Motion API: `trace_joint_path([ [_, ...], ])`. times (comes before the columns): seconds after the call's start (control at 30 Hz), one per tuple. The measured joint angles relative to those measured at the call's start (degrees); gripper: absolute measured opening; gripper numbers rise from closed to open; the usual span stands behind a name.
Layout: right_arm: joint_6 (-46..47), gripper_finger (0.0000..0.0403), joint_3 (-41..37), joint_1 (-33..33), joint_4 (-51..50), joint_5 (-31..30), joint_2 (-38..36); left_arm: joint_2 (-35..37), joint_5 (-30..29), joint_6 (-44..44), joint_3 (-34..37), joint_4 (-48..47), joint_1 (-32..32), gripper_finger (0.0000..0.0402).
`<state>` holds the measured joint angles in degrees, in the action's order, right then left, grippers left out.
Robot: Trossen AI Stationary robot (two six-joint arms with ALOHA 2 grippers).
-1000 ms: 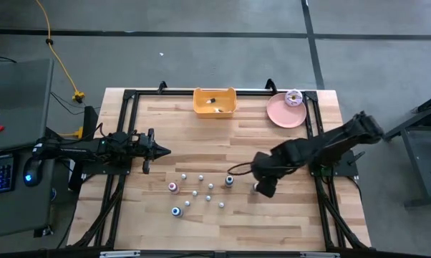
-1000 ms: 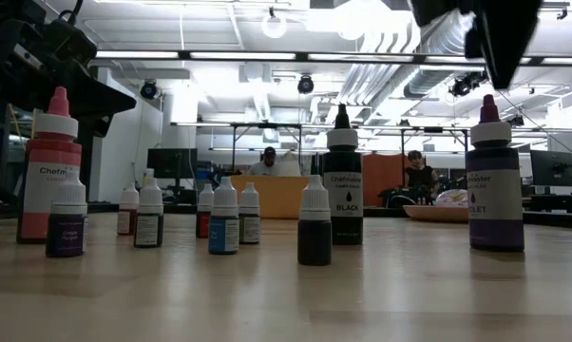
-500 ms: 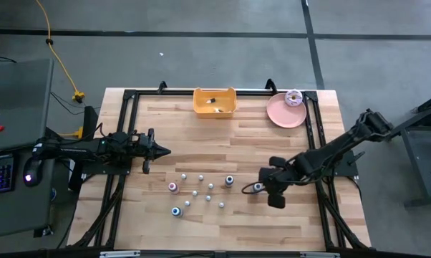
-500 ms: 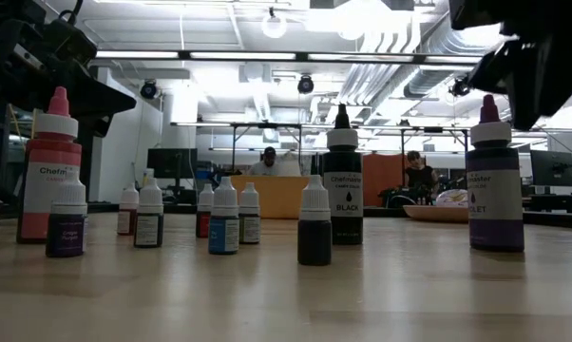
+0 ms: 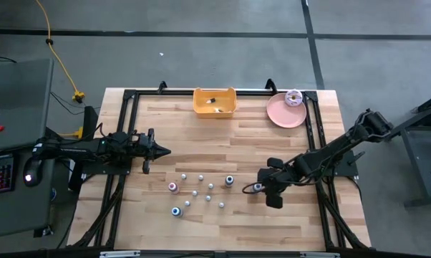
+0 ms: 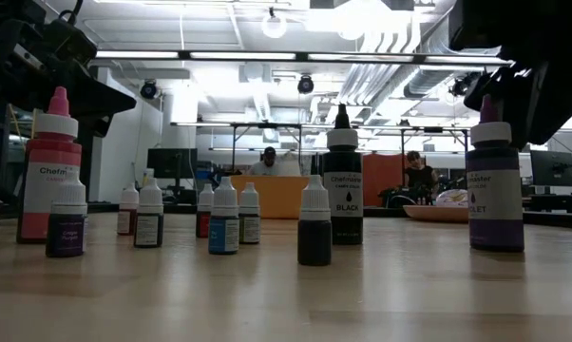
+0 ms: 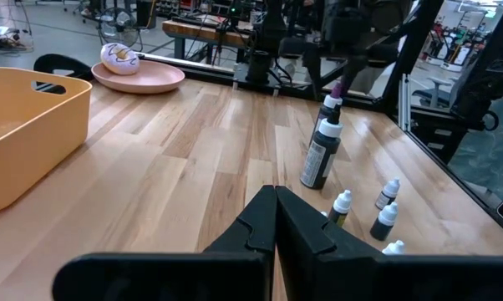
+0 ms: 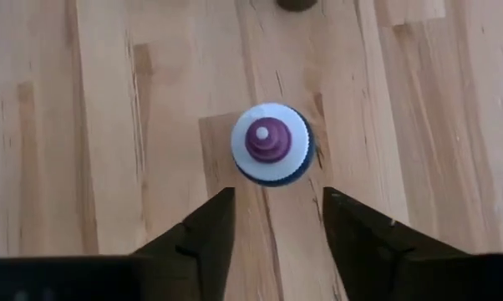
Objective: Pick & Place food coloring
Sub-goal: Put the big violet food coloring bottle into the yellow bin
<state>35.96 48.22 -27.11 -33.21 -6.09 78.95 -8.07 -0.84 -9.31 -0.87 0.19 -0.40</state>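
Observation:
Several small food coloring bottles (image 5: 200, 188) stand upright on the wooden table. A taller violet bottle (image 8: 271, 144) with a white cap and purple tip stands at the group's right end, also visible in the low view (image 6: 494, 190). My right gripper (image 8: 276, 194) hangs above that bottle, pointing steeply down. It is open, with a finger on each side just short of the cap and nothing between them. In the high view it (image 5: 264, 192) shows right beside the bottle (image 5: 256, 188). My left gripper (image 5: 165, 150) waits shut at the table's left side.
A yellow bin (image 5: 215, 101) stands at the far edge, and a pink plate (image 5: 283, 115) holding a donut sits to its right. A tall black bottle (image 6: 342, 180) stands left of the violet one. A tall pink bottle (image 6: 48, 176) is at the group's left.
My right gripper has come down from above toward the violet bottle, shifting a little toward the near edge and turning as it sank. The bottles have stayed where they were.

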Motion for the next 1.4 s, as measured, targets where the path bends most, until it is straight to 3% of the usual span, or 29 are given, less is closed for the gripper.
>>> trace_joint_path([
  [0.23,-0.51,0.0226,-2.23,-0.04,6.71,-3.06,-0.71,0.0,-0.02,0.01,-0.01,0.0,0.02,0.0001],
  [0.67,-1.9,0.0223,-4.83,0.0,12.54,-6.19,-0.74,-0.01,0.05,0.0,-0.01,0.0,0.02,0.0001],
  [0.93,-1.94,0.0191,-4.91,0.0,12.81,-5.52,-0.74,-0.01,0.09,0.01,0.0,-0.01,0.01,0.0001],
  [1.27,-1.94,0.0117,-4.89,0.0,13.05,-4.89,-0.74,0.0,0.14,0.0,0.0,0.0,0.01,0.0001],
  [1.4,-1.94,0.0113,-4.89,0.0,13.6,-4.89,-0.72,0.01,0.15,0.01,-0.01,0.0,0.0,0.0001],
])
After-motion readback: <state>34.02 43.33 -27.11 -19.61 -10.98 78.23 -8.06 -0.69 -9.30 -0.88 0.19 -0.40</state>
